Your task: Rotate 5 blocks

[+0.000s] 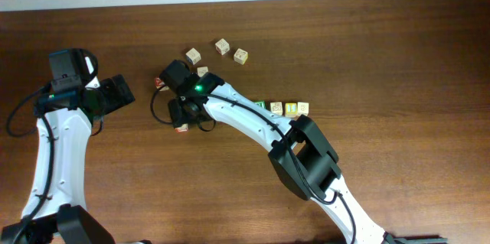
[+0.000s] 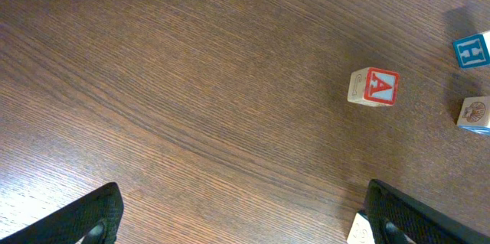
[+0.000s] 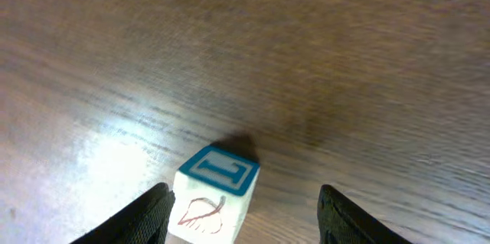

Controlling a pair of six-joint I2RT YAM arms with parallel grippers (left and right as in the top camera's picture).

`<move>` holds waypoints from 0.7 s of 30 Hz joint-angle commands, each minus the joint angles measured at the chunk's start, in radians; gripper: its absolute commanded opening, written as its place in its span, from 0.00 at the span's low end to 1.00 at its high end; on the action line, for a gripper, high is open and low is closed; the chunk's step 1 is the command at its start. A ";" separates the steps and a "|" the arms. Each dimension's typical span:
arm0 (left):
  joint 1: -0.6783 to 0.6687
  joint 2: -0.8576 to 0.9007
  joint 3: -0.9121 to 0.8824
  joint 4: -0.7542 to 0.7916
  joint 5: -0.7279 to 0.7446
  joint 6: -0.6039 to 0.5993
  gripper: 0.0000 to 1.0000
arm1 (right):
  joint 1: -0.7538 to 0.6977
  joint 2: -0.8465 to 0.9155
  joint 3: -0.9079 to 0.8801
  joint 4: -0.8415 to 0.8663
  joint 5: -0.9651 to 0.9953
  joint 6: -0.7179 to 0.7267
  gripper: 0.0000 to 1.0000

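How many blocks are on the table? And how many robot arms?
Wooden blocks: 10 in view; the right arm could hide more.
Robot arms: 2, the left arm and the right arm.
Total: 12.

Cube (image 3: pixel 218 174) on table (image 3: pixel 321 53), between right tool (image 3: pixel 245 202) fingers; blocks row (image 1: pixel 292 108) farther right.
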 commanded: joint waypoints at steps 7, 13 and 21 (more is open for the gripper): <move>0.003 -0.003 0.013 -0.001 -0.007 -0.010 0.99 | 0.010 0.015 -0.008 0.000 -0.037 -0.037 0.61; 0.003 -0.003 0.013 -0.001 -0.007 -0.010 0.99 | 0.010 0.018 -0.008 -0.004 -0.034 -0.040 0.61; 0.003 -0.003 0.013 -0.001 -0.007 -0.010 0.99 | 0.010 0.019 -0.026 -0.034 0.065 -0.041 0.61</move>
